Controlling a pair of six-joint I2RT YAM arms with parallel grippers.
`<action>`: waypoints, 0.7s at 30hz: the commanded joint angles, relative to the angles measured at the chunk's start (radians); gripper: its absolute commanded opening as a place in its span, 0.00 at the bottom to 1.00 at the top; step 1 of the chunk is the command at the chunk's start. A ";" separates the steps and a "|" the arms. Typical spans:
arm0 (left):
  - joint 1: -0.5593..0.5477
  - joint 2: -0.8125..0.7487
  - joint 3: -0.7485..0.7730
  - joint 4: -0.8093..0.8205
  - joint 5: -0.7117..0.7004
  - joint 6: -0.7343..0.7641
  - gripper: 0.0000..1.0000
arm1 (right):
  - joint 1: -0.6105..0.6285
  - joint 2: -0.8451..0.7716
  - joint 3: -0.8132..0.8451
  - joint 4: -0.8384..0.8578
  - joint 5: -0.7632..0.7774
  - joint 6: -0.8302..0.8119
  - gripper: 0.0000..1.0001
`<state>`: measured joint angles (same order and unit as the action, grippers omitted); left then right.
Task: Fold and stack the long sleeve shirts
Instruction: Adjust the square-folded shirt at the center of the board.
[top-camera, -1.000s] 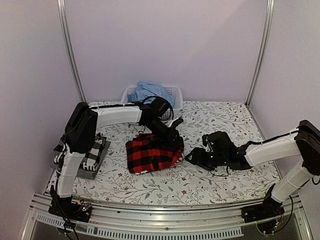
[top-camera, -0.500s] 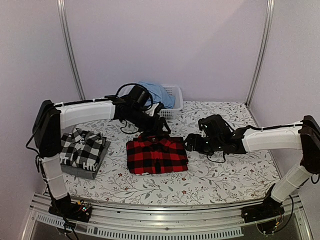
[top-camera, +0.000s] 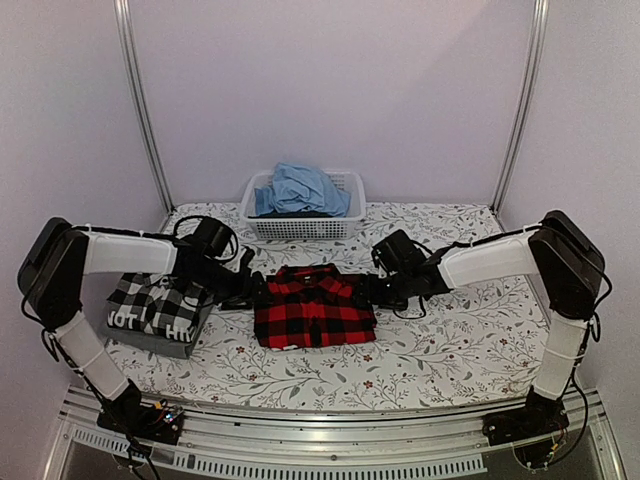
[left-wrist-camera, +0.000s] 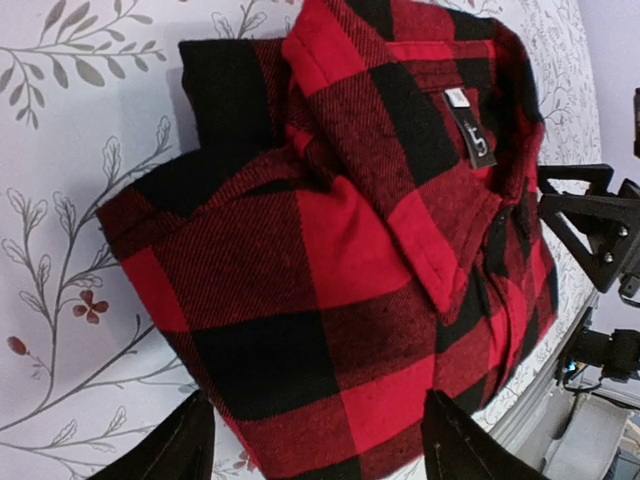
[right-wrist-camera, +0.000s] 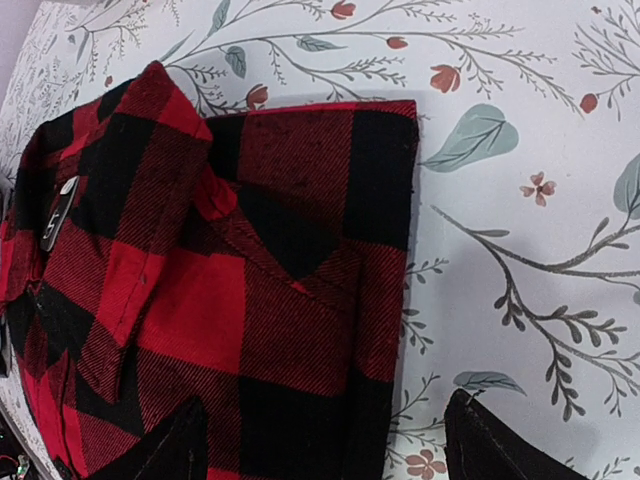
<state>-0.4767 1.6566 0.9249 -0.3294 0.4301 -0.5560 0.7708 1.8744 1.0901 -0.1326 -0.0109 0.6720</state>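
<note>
flannel (top-camera: 312, 310) folded, collar label (left-wrist-camera: 478, 135) in wrist views

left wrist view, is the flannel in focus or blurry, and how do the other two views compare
Left wrist: flannel weave sharp, evenly lit, the dark fingers at the bottom edge soft. Right wrist: equally sharp, a soft shadow on the tablecloth beside the flannel. Top external: coarser, no glare, frame poles splay outward toward the top.

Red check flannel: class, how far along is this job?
Done: the flannel lies folded; a black-and-white check shirt sits stacked at left. In hand: nothing; the open left gripper and right gripper flank the flannel. Left: stacking it, perhaps folding the blue cloth in the basket.
</note>
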 joint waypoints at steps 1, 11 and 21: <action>0.010 0.033 -0.006 0.090 -0.018 0.008 0.71 | -0.006 0.070 0.076 -0.050 -0.016 -0.026 0.80; -0.019 0.123 -0.030 0.214 0.057 -0.032 0.70 | 0.021 0.157 0.199 -0.139 0.005 -0.035 0.76; -0.079 0.158 0.085 0.179 0.058 -0.064 0.07 | 0.051 0.190 0.282 -0.185 0.005 -0.024 0.26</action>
<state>-0.5407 1.8168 0.9455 -0.1379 0.4744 -0.6197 0.8101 2.0544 1.3281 -0.2672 -0.0048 0.6506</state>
